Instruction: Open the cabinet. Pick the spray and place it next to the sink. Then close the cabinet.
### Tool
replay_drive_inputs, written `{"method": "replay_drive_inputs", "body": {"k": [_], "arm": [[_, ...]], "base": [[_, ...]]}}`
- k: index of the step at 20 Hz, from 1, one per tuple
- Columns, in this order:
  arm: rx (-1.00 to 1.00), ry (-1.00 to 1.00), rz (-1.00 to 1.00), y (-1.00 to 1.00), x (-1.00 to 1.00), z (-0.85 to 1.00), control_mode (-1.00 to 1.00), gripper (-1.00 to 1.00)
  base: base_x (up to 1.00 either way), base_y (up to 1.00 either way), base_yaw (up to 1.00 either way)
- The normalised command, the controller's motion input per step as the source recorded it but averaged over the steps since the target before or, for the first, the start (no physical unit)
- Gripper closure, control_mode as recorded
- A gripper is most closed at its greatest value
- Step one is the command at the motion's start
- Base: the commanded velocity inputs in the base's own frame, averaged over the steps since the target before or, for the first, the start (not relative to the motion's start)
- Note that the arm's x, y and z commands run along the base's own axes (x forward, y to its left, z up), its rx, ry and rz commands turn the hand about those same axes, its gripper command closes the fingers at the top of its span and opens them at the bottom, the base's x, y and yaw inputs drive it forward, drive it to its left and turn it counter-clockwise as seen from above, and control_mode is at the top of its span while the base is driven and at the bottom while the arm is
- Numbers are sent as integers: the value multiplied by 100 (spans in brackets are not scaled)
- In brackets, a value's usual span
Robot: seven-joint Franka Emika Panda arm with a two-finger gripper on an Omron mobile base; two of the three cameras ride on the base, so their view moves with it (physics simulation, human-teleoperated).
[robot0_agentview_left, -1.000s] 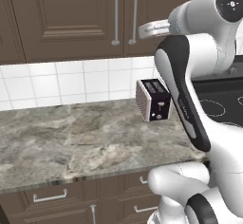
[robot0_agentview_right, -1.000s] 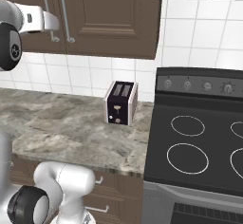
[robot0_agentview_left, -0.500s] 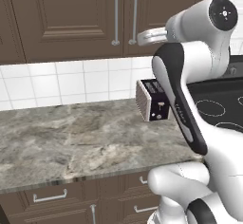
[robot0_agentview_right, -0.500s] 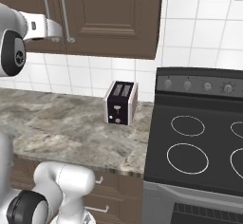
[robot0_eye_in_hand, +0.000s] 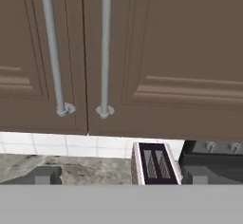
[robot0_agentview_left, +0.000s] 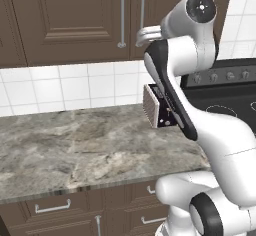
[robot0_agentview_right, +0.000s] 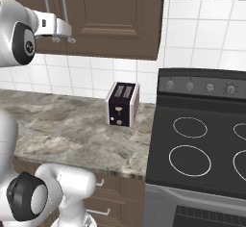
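Observation:
The cabinet [robot0_agentview_left: 75, 25] is a dark brown wall unit, and both of its doors are shut. Its two vertical silver handles [robot0_eye_in_hand: 105, 52] run side by side where the doors meet. My gripper [robot0_eye_in_hand: 121, 178] is open with nothing between its fingertips [robot0_eye_in_hand: 42, 175]. It hangs just in front of the doors, below the lower ends of the handles, and touches neither. In the right base view the gripper [robot0_agentview_right: 67, 33] sits at the height of the handles' feet. The spray and the sink are out of view.
A black-and-silver toaster [robot0_agentview_right: 122, 103] stands on the marble counter [robot0_agentview_left: 75, 150] against the tiled wall. A black stovetop [robot0_agentview_right: 202, 149] with ring burners adjoins it on the right. Drawers with horizontal handles [robot0_agentview_left: 52, 207] sit under the counter.
The arm has swung left, carrying the hand closer to the cabinet's handles. The jaws have stayed wide apart.

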Motion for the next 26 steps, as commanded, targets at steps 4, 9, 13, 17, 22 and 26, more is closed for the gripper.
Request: {"method": "replay_drive_inputs", "body": {"k": [4, 9, 13, 17, 22, 26], "arm": [[1, 7, -3, 0, 7, 0, -100, -100], [0, 1, 0, 0, 7, -8, -100, -100], [1, 0, 0, 1, 30, -22, -100, -100], [8, 0, 0, 0, 35, -15, -100, -100], [14, -3, 0, 2, 19, 0, -100, -100], [9, -1, 0, 12, 0, 0, -100, -100]], "base": [[0, 0, 0], [0, 0, 0], [0, 0, 0], [0, 0, 0], [0, 0, 0], [0, 0, 0]]}}
